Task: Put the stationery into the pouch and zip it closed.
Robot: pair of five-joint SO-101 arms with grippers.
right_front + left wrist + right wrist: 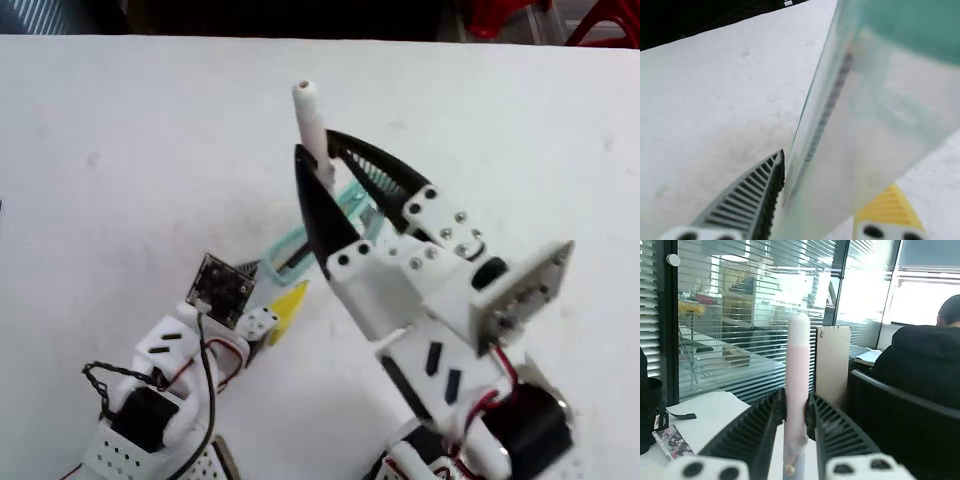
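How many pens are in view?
1. The pen stands upright in the right end effector, by the pouch; others may be hidden under the arms.

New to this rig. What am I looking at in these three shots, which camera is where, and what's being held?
Two small robot arms sit side by side at a white table. The high view is from a fixed camera looking down on both; the other two are from cameras on each arm's wrist, looking out along its jaws. The left jaws, one grey and one yellow, are closed on a see-through pouch with a teal edge. The right jaws, black, grip a pale pen upright; the office behind it is only background. From above, the pen stands beside the pouch, its lower end hidden by the arm.
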